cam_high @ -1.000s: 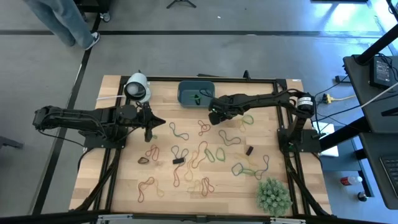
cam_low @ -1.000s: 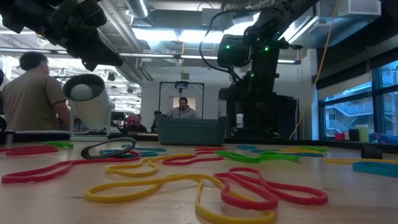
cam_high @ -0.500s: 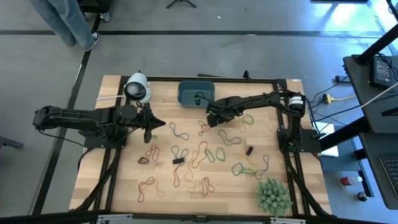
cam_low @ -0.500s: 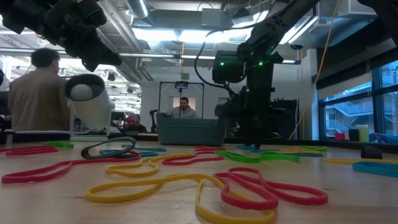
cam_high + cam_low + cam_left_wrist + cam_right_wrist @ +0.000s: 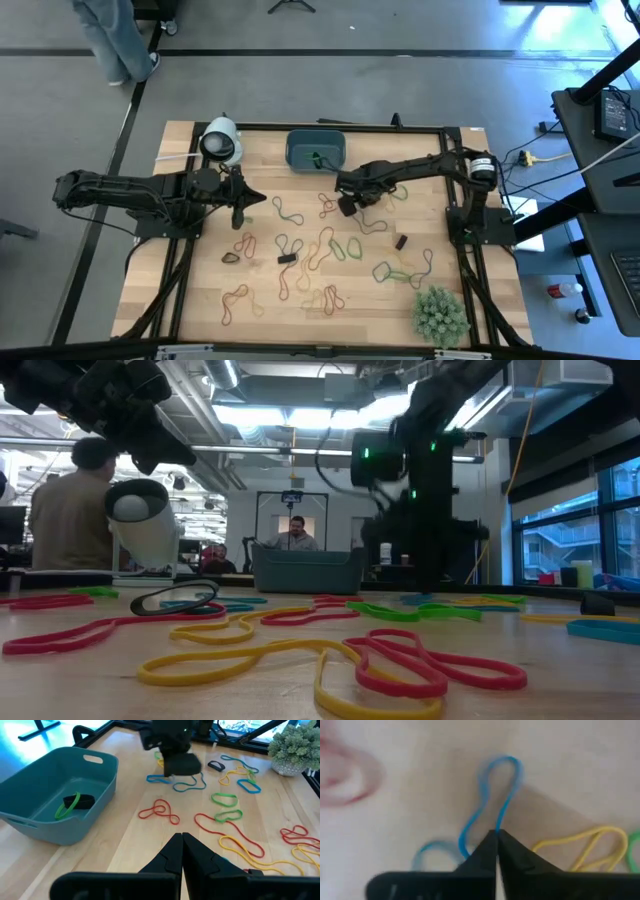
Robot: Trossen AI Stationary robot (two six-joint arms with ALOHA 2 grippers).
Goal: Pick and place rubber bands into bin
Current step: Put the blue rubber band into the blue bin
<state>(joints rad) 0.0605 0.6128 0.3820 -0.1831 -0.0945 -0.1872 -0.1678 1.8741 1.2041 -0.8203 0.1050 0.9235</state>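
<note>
Jaws of right gripper (image 5: 496, 836) clenched on a blue rubber band (image 5: 490, 800) against the table (image 5: 560, 765).

The bin (image 5: 316, 150) is a teal-blue rectangular tray with rounded corners and low walls, standing upright at the far middle of the desk. Inside it lie a green band (image 5: 67, 805) and a dark band (image 5: 81, 801), touching each other. The other rubber bands (image 5: 330, 245), thin twisted loops in red, orange, yellow, green and blue, lie flat and scattered over the middle and near part of the desk. A blue band (image 5: 492, 810) lies just near of the bin, pinched at its middle.
</note>
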